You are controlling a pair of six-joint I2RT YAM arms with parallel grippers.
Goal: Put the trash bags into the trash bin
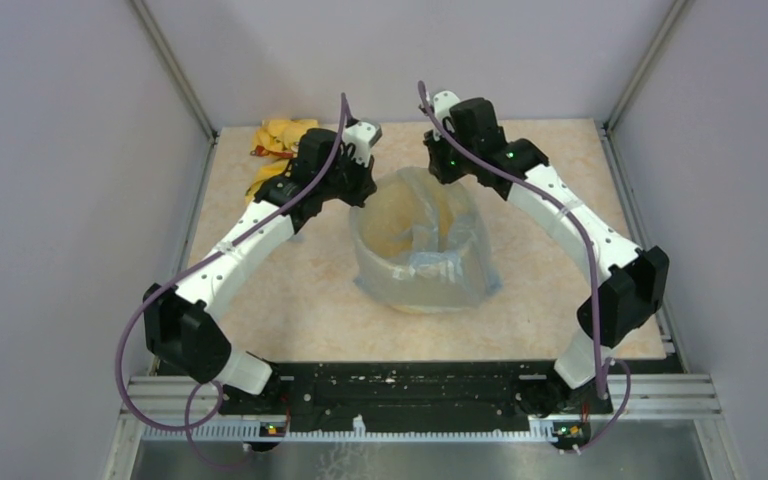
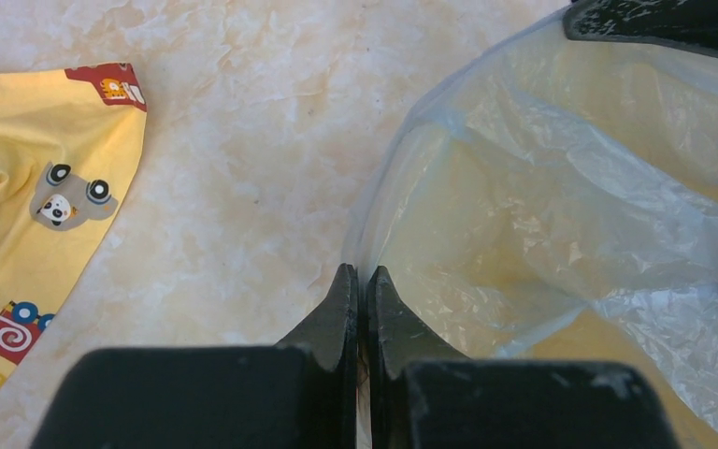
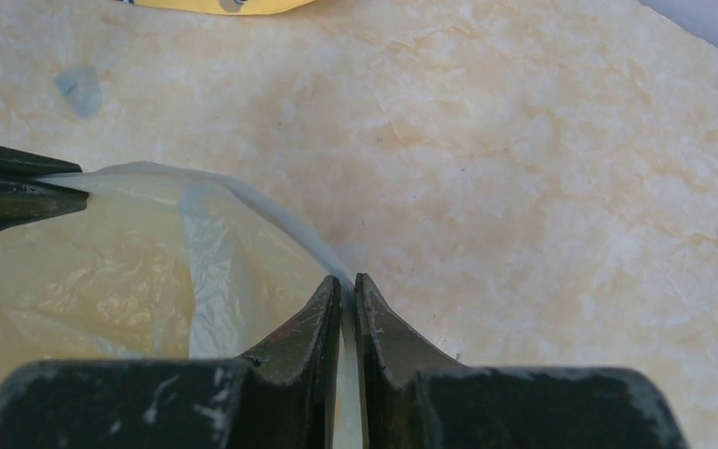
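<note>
Your left claw [image 2: 356, 281] is clenched on the edge of the trash bag [image 1: 438, 275] at the far left of the trash bin [image 1: 405, 222]. Your right claw [image 3: 347, 285] pinches the same edge at the bin's far right. The film drapes over the bin, sagging into its mouth and pooling on the surface [image 1: 290, 300] at its near side. A yellow cloth [image 1: 278, 140] lies beyond the bin's far left.

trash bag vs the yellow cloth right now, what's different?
The trash bag is translucent blue-grey film; the yellow cloth is opaque with cartoon prints. The bag sits puffed up in the middle of the table; the cloth lies crumpled at the far left corner. The left gripper and right gripper pinch the bag's edge; neither holds the cloth. Both are soft and wrinkled.
</note>
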